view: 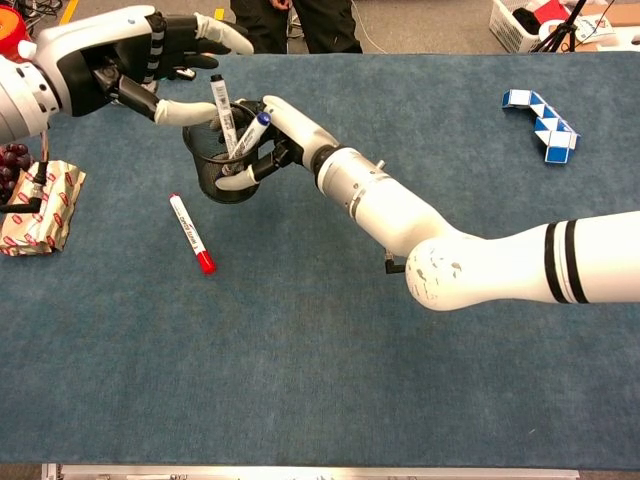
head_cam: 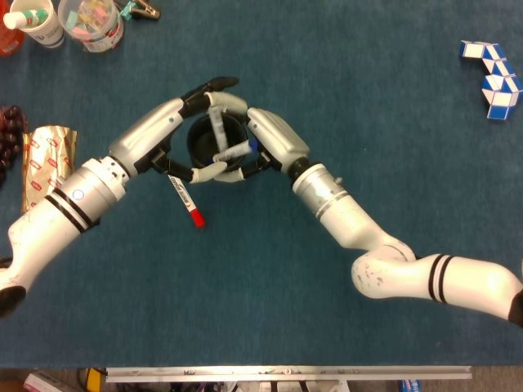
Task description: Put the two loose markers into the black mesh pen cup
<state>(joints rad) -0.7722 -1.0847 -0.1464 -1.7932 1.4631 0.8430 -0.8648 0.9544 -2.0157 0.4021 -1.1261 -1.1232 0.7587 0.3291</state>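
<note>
The black mesh pen cup [head_cam: 196, 140] [view: 212, 176] stands upright, and my right hand [head_cam: 276, 140] [view: 288, 136] grips it from its right side. Two markers lean inside it: a black-capped marker [head_cam: 215, 124] [view: 219, 104] and a blue-capped marker [head_cam: 236, 149] [view: 254, 131]. My left hand [head_cam: 167, 129] [view: 128, 58] hovers over the cup's left rim with its fingers spread, holding nothing. A red-capped marker [head_cam: 186, 198] [view: 190, 233] lies loose on the blue cloth, just in front and to the left of the cup.
A blue-and-white snake puzzle [head_cam: 493, 77] [view: 540, 120] lies at the far right. Plastic cups [head_cam: 90, 20] stand at the back left. A foil snack packet [head_cam: 45, 159] [view: 40, 205] and dark grapes [head_cam: 8, 131] sit at the left edge.
</note>
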